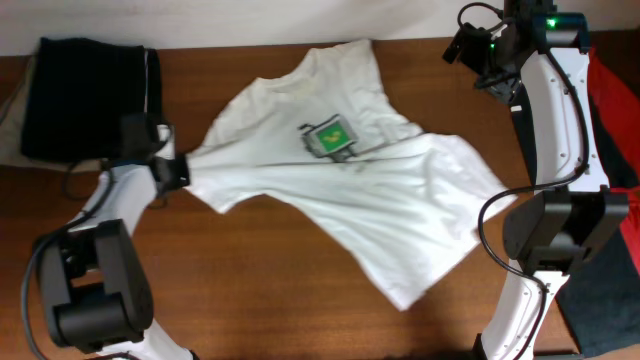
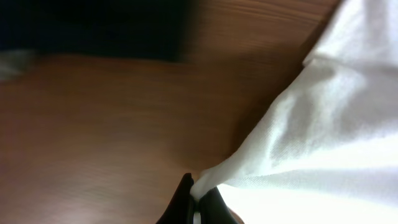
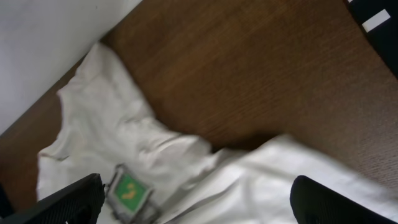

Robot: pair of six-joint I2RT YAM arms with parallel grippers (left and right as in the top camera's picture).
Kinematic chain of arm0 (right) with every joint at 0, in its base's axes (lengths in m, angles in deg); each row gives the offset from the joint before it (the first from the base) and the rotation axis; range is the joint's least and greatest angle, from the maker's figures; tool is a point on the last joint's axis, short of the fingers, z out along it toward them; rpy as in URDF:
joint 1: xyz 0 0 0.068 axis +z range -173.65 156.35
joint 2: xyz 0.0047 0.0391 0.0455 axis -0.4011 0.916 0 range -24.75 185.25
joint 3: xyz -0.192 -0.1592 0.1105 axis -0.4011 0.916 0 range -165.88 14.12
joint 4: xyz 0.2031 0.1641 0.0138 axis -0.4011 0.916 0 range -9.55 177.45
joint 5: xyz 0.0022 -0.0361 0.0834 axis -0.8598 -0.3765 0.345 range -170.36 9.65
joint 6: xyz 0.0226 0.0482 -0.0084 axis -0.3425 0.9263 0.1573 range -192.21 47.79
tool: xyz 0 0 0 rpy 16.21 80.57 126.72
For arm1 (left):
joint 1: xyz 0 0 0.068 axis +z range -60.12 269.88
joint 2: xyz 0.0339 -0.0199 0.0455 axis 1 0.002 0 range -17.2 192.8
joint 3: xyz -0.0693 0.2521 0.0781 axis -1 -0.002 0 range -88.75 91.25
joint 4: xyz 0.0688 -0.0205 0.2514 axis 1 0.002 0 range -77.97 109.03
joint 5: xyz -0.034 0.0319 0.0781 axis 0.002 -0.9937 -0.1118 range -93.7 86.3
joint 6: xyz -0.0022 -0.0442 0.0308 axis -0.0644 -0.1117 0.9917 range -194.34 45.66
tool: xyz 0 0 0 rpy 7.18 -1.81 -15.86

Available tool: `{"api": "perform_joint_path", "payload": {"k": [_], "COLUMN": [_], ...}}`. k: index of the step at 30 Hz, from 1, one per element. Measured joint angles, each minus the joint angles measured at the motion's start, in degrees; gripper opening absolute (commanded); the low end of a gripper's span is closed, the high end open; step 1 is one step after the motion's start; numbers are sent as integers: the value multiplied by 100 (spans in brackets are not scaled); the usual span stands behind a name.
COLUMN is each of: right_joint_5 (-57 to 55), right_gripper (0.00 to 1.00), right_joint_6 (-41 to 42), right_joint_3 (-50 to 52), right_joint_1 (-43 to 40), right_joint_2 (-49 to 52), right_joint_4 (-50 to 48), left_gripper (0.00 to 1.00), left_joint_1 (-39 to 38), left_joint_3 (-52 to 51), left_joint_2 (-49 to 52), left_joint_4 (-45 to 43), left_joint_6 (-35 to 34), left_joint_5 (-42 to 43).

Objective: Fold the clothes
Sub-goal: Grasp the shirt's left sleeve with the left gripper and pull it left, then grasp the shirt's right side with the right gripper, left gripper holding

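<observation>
A white T-shirt (image 1: pixel 340 190) with a green-and-black print (image 1: pixel 330 135) lies rumpled and spread across the table's middle. My left gripper (image 1: pixel 180 168) is shut on the shirt's left edge, the cloth stretched to a point; in the left wrist view the jaws (image 2: pixel 198 198) pinch the white fabric (image 2: pixel 311 137). My right gripper (image 1: pixel 478 48) is raised at the back right, open and empty; its fingers (image 3: pixel 199 196) frame the shirt (image 3: pixel 124 137) and the print (image 3: pixel 129 190) from above. A black-and-red garment (image 1: pixel 610 130) lies at the right edge.
A folded black garment (image 1: pixel 90 95) lies at the back left, with pale cloth (image 1: pixel 10 120) under its left side. A white wall (image 3: pixel 50 37) borders the table's far edge. Brown tabletop (image 1: pixel 260 290) shows in front of the shirt.
</observation>
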Motion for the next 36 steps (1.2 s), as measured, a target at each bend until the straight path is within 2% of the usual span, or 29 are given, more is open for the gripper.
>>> {"api": "perform_joint_path", "payload": {"k": [3,6,8,12,13,14,15,16,17,21,25,28,34,36], "right_joint_5": [-2,-2,-2,-2,-2,-2,-2,-2,0,0,-2,0,-2,0], "right_gripper": [99,99,99,99,99,99,99,99,99,99,99,99,99,99], "right_joint_6": [-2,0,-2,-2,-2,-2,-2,0,2,0,-2,-2,-4,-7], "right_joint_3": [0,0,2,0,0,0,0,0,2,0,0,2,0,0], "right_joint_1": [0,0,0,0,0,0,0,0,0,0,0,0,0,0], "right_joint_2": [0,0,0,0,0,0,0,0,0,0,0,0,0,0], "right_joint_4": [-2,0,2,0,0,0,0,0,0,0,-4,2,2,0], "left_gripper": [1,1,1,1,13,29,58,72,98,99,99,99,99,98], "left_joint_1": [721,1303,1329,1182,1143,1108,1104,1104,1104,1104,1104,1104,1104,1104], "left_joint_3": [57,57,55,55,55,55,55,55,55,61,713,918,918,918], "left_joint_2": [4,9,9,9,9,9,9,9,9,9,15,-59,-664,-863], "left_joint_4": [527,1001,1117,1333,1342,1408,1434,1464,1480,1700,2610,3058,3001,2997], "left_joint_6": [-678,-1462,-1637,-1777,-1777,-1779,-1788,-1810,-1797,-1816,-1816,-1816,-1576,-1552], "left_joint_5": [-824,-1045,-831,474,584,680,739,732,708,-87,-501,-492,2,479]}}
